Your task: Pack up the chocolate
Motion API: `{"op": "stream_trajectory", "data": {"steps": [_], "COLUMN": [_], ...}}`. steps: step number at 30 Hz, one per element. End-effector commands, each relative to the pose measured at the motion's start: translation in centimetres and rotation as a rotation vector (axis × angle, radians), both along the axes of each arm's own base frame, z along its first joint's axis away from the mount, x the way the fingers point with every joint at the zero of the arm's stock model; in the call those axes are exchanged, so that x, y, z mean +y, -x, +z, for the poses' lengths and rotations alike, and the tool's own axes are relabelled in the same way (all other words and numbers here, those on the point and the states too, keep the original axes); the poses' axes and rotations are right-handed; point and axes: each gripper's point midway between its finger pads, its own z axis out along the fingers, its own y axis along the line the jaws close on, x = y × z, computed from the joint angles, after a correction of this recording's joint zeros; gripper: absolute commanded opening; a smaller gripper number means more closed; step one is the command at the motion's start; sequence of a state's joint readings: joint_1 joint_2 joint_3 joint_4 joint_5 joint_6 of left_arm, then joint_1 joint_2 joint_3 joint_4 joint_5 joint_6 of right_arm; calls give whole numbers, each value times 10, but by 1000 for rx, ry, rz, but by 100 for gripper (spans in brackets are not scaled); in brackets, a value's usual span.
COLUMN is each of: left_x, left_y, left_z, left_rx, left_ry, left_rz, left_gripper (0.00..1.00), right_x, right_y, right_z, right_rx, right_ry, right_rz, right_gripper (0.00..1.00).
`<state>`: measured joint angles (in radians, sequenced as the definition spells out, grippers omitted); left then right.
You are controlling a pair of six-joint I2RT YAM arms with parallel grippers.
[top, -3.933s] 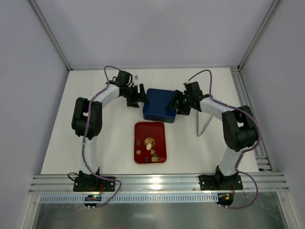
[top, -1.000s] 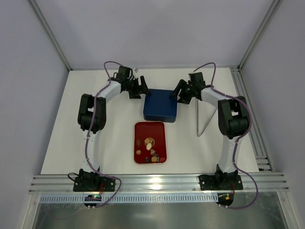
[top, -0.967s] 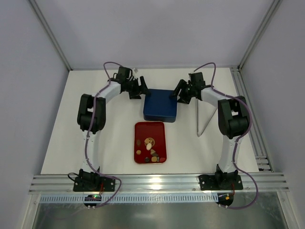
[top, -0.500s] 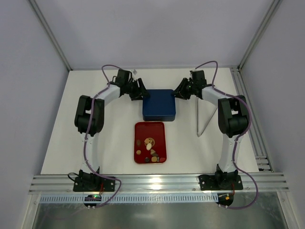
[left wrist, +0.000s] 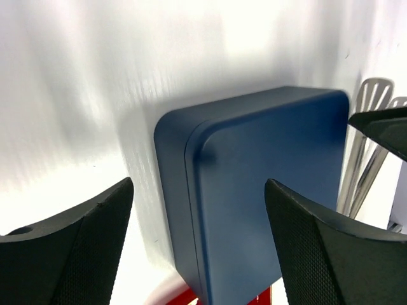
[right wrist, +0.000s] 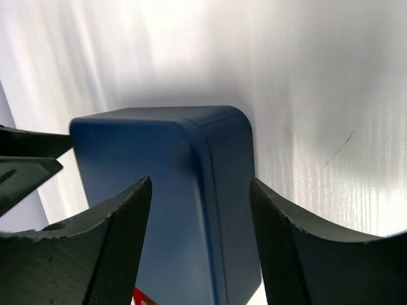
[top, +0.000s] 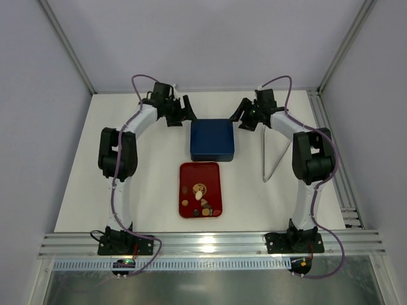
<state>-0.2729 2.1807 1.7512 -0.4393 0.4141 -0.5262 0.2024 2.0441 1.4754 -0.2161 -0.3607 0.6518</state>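
The chocolate, several small brown, tan and cream pieces, lies on the flat red tray in the top view. Behind the tray stands the dark blue box with its lid on. My left gripper hangs open off the box's far left corner, apart from it. My right gripper hangs open off the far right corner, also apart. In the left wrist view the box shows beyond the open gripper. The right wrist view shows the box beyond that open gripper. Neither holds anything.
Metal tongs lie on the white table right of the box; their heads show in the left wrist view. An aluminium rail runs along the near edge. Walls close in the back and sides.
Both grippers have drawn back from the box's sides toward the far wall and now stand clear of it. The box and tray have stayed in place.
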Motion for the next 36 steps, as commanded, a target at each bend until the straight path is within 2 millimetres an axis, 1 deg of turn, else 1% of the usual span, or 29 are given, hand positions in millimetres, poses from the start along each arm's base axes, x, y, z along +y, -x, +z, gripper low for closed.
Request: {"op": "stream_trajectory", "data": {"steps": [1,2,3,4,5,6,7,8,9,10,11,12,13,14,15,16,17,18,19,20,21,22,23,24,25,26,28,33,36], "left_x": [19,22,23,24,26,27,28,31,32,35,39,44,47,49,55,57,60,66,70,77,83,86,88,92,95,96,99,100,100], "left_y": [-16,-11,-7,-3,10,18,31,46,56,66,81,99,110,126,145,157,168,189,198,205,221,229,235,241,249,252,260,266,266], "left_z": [79,101,110,121,135,144,137,164,169,170,165,183,190,179,202,202,202,208,207,209,209,209,210,204,208,207,206,201,200], "left_rx": [-169,-206,-219,-234,-244,-247,-218,-267,-271,-269,-257,-290,-308,-285,-348,-346,-353,-374,-386,-403,-407,-420,-427,-412,-431,-433,-428,-425,-426], "left_ry": [-21,-19,-19,-14,-3,14,15,29,30,30,27,35,39,35,44,41,38,41,28,8,-4,-15,-21,-34,-36,-39,-39,-34,-37], "left_rz": [5,5,5,6,7,15,12,18,21,25,25,31,35,27,26,25,25,25,23,39,40,30,28,35,35,34,39,41,38], "left_gripper": [82,83,83,84,83,83,84,84,84,84,84,84,84,84,84,84,84,84,84,85,86,86,86,86,86,87,87,87,87], "right_x": [-11,-14,-16,-19,-21,-23,-26,-30,-33,-38,-43,-48,-51,-56,-60,-66,-70,-75,-80,-86,-91,-94,-99,-105,-108,-112,-113,-109,-109], "right_y": [-15,-14,-10,-3,4,9,23,30,38,56,64,87,97,110,121,146,157,167,178,197,205,213,227,230,234,242,246,247,247], "right_z": [99,107,118,141,146,155,172,179,186,203,208,220,225,228,231,238,237,233,223,228,219,219,221,214,213,213,208,196,197], "right_rx": [-220,-236,-257,-299,-307,-328,-362,-378,-396,-439,-455,-501,-521,-532,-550,-593,-605,-609,-599,-633,-626,-634,-653,-644,-641,-645,-640,-608,-610], "right_ry": [31,41,43,36,35,32,30,35,37,41,52,58,65,71,80,81,89,101,115,121,136,141,151,170,180,187,190,184,186], "right_rz": [-19,-32,-38,-46,-50,-57,-63,-75,-77,-83,-97,-95,-99,-107,-120,-123,-129,-141,-148,-154,-169,-173,-176,-197,-210,-220,-214,-192,-193], "right_gripper": [66,68,69,70,71,73,76,77,78,80,81,83,84,85,86,87,89,91,92,93,94,94,95,97,97,98,98,98,98]}}
